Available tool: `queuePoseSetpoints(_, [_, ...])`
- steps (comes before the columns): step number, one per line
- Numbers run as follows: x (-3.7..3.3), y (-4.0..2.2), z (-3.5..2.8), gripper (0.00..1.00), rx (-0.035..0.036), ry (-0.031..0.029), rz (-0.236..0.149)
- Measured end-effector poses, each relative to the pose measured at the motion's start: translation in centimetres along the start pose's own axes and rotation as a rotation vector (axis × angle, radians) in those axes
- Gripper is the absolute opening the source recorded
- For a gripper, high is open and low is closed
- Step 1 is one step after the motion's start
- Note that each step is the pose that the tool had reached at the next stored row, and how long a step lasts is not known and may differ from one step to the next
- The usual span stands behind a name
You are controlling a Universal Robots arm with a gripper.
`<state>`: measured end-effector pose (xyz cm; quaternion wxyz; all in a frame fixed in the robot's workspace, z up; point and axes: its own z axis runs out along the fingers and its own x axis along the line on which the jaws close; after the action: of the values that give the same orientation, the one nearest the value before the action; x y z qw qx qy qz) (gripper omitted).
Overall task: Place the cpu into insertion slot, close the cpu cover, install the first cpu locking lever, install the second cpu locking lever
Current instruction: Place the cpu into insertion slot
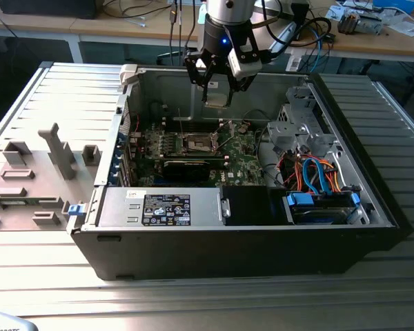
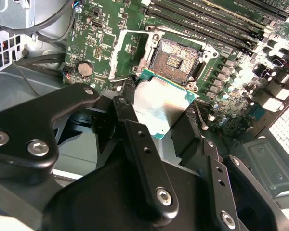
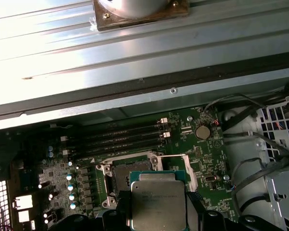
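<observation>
Black fingers of the tool pinch the cpu by two edges, up above the open insertion slot on the green board. It looks light, stiff and easy to hurt, so I think edges are the safe place to hold.
</observation>
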<state>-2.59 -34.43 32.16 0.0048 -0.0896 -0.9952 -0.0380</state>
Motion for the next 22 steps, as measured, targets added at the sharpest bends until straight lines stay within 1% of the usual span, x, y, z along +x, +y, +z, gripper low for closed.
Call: queuePoseSetpoints(22, [0.0, 0.0, 0.0, 0.54, 0.0027, -0.0016, 0.013])
